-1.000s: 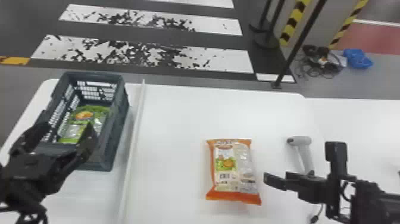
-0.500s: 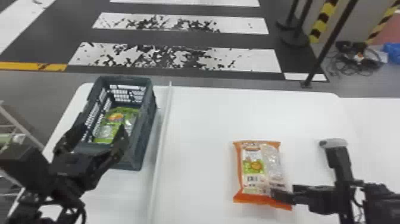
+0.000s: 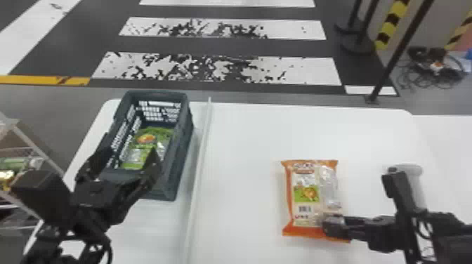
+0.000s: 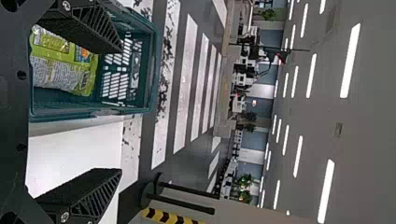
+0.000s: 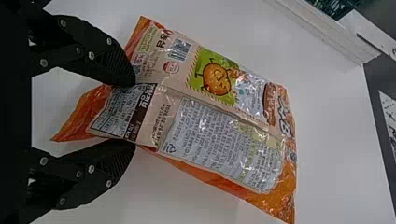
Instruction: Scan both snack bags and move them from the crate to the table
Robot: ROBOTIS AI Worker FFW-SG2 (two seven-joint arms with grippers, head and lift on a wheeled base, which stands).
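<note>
My right gripper [image 3: 332, 226] is at the lower right part of the orange snack bag [image 3: 309, 196], which lies on the white table [image 3: 253, 140]. In the right wrist view the right gripper [image 5: 134, 113] is open, with part of the orange bag [image 5: 219, 135] between its spread fingers. My left gripper [image 3: 129, 151], open, hangs over the near end of the dark crate [image 3: 181, 165]. A green snack bag [image 3: 140, 151] lies inside that crate. The left wrist view has the left gripper [image 4: 120, 111] with nothing held, beside the green bag [image 4: 65, 70].
A grey handheld scanner [image 3: 416, 186] lies right of the orange bag, partly behind the right arm. A pale raised strip [image 3: 201, 154] runs across the table between crate and orange bag. Shelving [image 3: 21, 154] stands beyond the table's left edge.
The head view has swung left. My right gripper has moved left from beside the orange bag to over its lower right part. The left gripper stays about the same relative to the crate.
</note>
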